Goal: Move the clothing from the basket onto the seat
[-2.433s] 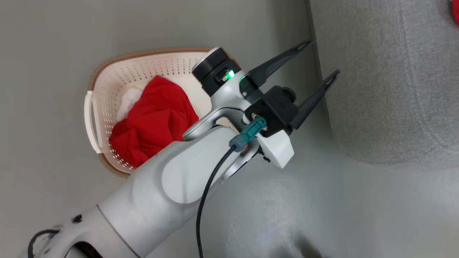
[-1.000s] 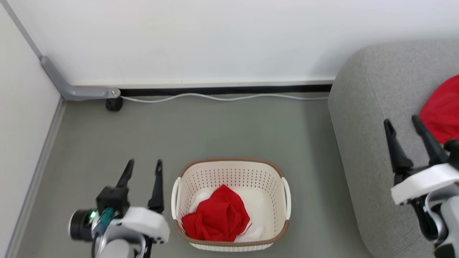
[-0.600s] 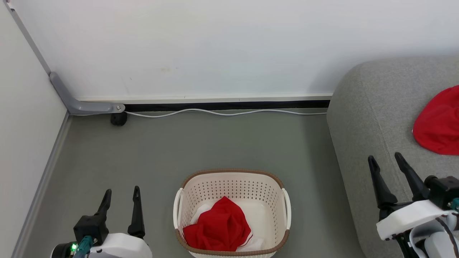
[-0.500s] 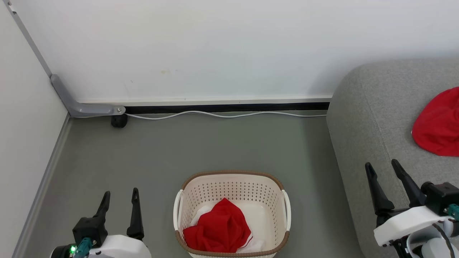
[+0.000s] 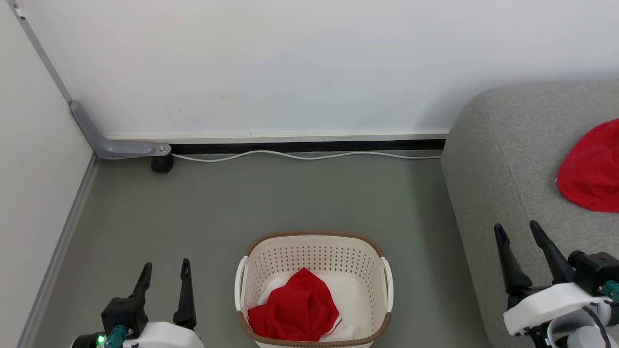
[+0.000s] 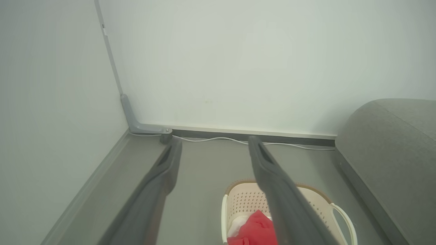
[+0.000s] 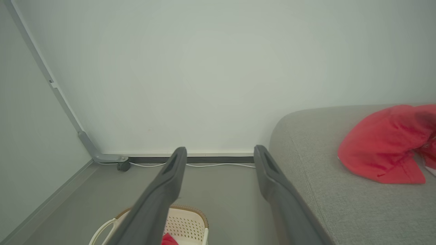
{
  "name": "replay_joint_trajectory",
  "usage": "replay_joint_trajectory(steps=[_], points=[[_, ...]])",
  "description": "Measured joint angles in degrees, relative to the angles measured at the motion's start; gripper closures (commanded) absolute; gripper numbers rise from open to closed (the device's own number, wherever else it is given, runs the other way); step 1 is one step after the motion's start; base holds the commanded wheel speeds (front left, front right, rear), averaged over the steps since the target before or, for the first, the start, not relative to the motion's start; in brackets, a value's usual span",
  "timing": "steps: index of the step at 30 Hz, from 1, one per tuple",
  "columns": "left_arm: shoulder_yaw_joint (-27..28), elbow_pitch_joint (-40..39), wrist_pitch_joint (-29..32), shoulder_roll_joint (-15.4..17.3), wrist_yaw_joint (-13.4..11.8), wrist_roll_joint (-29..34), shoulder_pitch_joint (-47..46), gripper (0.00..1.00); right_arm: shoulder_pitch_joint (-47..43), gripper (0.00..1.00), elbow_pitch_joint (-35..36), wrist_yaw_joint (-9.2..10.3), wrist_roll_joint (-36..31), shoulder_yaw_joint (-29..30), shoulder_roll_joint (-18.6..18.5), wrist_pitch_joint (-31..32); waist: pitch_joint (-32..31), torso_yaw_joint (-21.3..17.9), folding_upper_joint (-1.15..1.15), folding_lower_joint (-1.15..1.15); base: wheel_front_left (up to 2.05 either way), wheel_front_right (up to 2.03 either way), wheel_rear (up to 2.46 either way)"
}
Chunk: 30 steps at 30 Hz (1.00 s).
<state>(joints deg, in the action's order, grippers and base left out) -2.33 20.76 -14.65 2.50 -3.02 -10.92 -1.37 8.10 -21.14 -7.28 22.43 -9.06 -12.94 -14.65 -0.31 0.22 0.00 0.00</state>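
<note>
Seat (image 5: 508, 159): right side, its edge running toward the wall (image 5: 290, 63); a red garment (image 5: 590, 169) lies on it.
Basket (image 5: 314, 238): on the floor (image 5: 271, 193), left of seat, handles left and right; holds crumpled clothing (image 5: 295, 309).
Left gripper (image 5: 166, 263): spread, empty.
Right gripper (image 5: 515, 225): spread, empty, at seat's edge.

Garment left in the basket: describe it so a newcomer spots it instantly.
Start at the grey sofa on the right, then look left to the cream perforated basket on the floor. The crumpled red garment lies inside it, unlike the other red garment, which lies on the sofa.
</note>
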Motion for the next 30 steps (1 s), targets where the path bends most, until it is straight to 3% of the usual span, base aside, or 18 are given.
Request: replay_joint_trajectory(steps=[14,22,30], points=[[-2.1,0.2,0.0,0.0,-0.3,-0.9,0.0,0.00,0.0,0.00,0.1,0.00,0.0,0.4,0.2,0.0,1.4,-1.0,0.00,0.00,0.00,0.00,0.00],[-5.9,0.8,0.0,0.1,-3.4,-2.4,-1.2,0.00,2.3,0.00,2.4,0.00,0.6,0.5,-1.6,0.0,6.6,-1.6,0.00,0.00,0.00,0.00,0.00],[-13.1,4.5,0.0,0.0,-6.7,-4.0,-9.6,0.00,6.8,0.00,5.4,0.00,2.7,0.2,-4.5,0.0,14.6,-1.9,0.00,0.00,0.00,0.00,0.00]])
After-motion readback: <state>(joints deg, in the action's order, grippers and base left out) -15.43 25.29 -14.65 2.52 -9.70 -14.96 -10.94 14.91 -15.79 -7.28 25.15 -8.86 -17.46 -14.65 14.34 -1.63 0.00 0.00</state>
